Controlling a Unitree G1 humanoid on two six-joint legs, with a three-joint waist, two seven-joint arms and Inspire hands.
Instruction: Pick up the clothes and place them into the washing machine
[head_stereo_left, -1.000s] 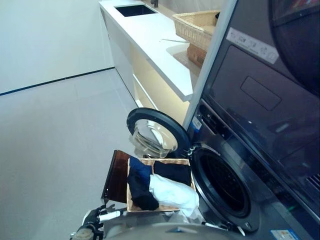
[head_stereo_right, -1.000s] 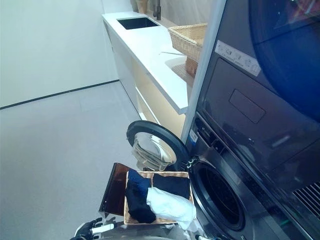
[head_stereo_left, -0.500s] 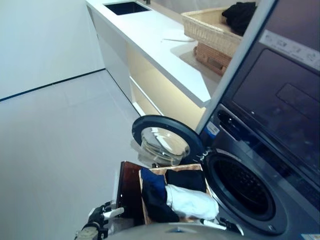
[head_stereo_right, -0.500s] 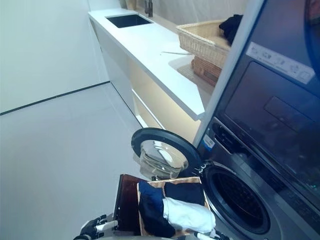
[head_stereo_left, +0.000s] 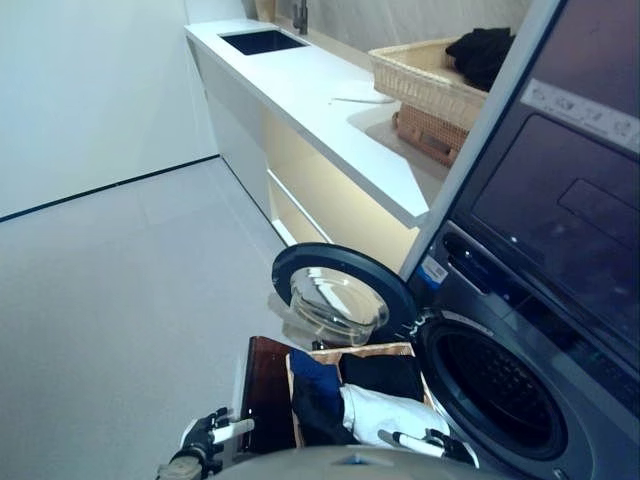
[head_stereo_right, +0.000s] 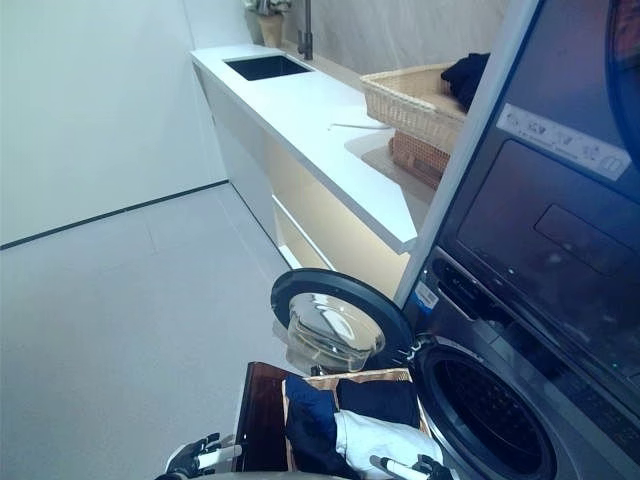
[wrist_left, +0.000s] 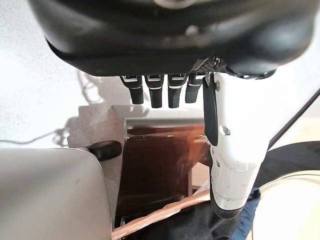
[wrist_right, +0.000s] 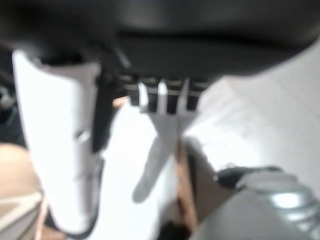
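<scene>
right hand (head_stereo_left: 440, 445): part cut off below | basket (head_stereo_left: 300, 420): near end hidden | right wrist view: blurred

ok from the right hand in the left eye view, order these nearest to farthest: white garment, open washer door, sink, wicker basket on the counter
1. White garment, in the laundry basket just past the right hand.
2. Open washer door, beyond the laundry basket.
3. Wicker basket, up on the counter's near end.
4. Sink, at the counter's far end.

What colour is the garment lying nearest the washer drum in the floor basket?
White garment, beside dark clothes; clearest in the left eye view.
</scene>
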